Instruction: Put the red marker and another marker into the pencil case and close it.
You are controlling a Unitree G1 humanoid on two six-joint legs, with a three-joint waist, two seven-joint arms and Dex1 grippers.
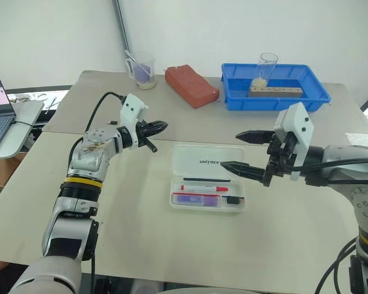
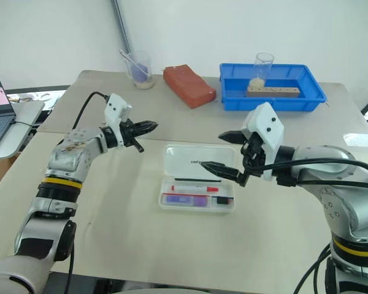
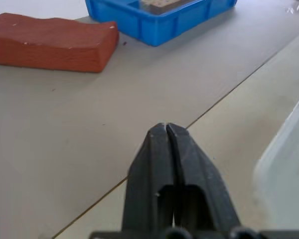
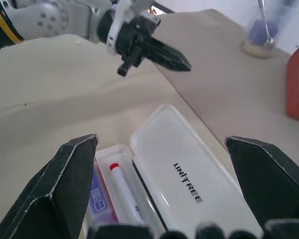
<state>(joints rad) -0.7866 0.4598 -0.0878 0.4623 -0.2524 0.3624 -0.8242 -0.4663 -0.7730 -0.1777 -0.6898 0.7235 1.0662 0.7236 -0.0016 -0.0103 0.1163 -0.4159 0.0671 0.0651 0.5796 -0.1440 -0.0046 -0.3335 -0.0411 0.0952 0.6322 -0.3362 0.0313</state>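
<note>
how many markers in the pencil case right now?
2. The red marker lies lengthwise in the open pencil case; the purple highlighter lies beside it, nearer the robot. A thin dark pen sits on the lid side of the red marker; a small black item lies beside the purple highlighter.

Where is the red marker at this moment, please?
The red marker lies inside the open pencil case, in its tray half near the middle of the table, beside the purple highlighter and under the open right gripper.
</note>
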